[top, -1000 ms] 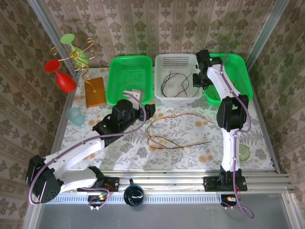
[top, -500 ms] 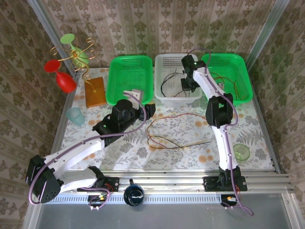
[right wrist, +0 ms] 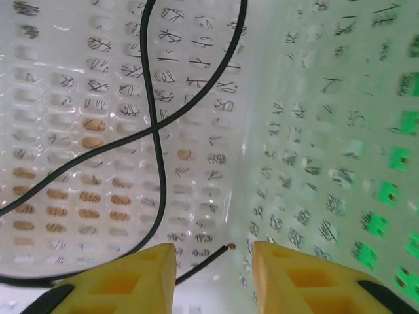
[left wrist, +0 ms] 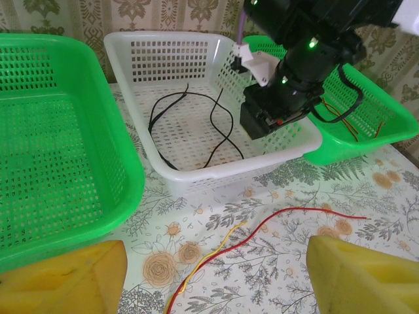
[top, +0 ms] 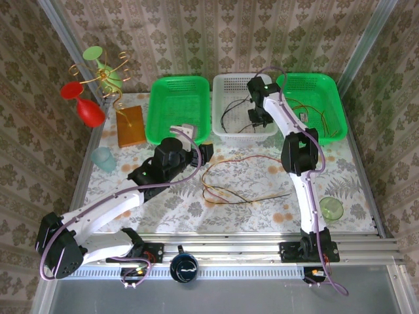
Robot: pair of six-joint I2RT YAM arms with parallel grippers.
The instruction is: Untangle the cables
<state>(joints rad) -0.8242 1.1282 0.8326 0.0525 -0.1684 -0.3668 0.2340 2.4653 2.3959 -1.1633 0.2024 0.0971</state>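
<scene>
Black cables (top: 233, 112) lie looped on the floor of the white basket (top: 226, 86). My right gripper (top: 256, 120) hangs inside that basket at its right wall. Its jaws are open (right wrist: 213, 275), and a loose black cable end (right wrist: 203, 261) lies between the yellow fingers (right wrist: 124, 281), not pinched. A red cable (left wrist: 288, 219) and a yellow cable (left wrist: 209, 252) trail over the table with a black one (top: 265, 198). My left gripper (left wrist: 213, 281) is open above their near end, holding nothing. More red and yellow cables (top: 315, 114) lie in the right green basket (top: 335, 98).
A bare green basket (top: 163, 121) stands left of the white one. Back left are an orange block (top: 129, 125), a wire stand with red and green glasses (top: 91, 85) and a pale cup (top: 103, 159). A green dish (top: 331, 209) sits near the right arm.
My right gripper has swung left from the rim between the white and right green baskets into the white basket. The left arm has not moved.
</scene>
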